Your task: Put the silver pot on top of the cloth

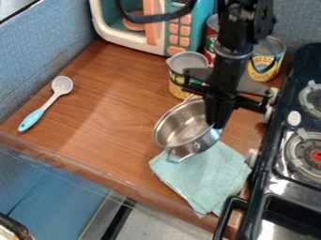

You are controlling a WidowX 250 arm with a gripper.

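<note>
Wooden surface (119, 152) nearest, its front edge crossing the lower view. Cloth (203, 176): soft, would ruck if dragged. Silver pot (180, 127) overlaps cloth's far edge in view; probably light, stiff, slick. Hand (216, 123) looks clamped on its rim; sound hold, swivel possible.

Brightly lit; pale sheen across wooden counter (108, 115), glints on pot (182, 125).

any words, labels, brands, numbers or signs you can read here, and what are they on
Nothing legible enough to quote.
yellow-and-blue can: lettering on its label, too small to read surely
red can: label mostly hidden
open can: label too small to read
</note>
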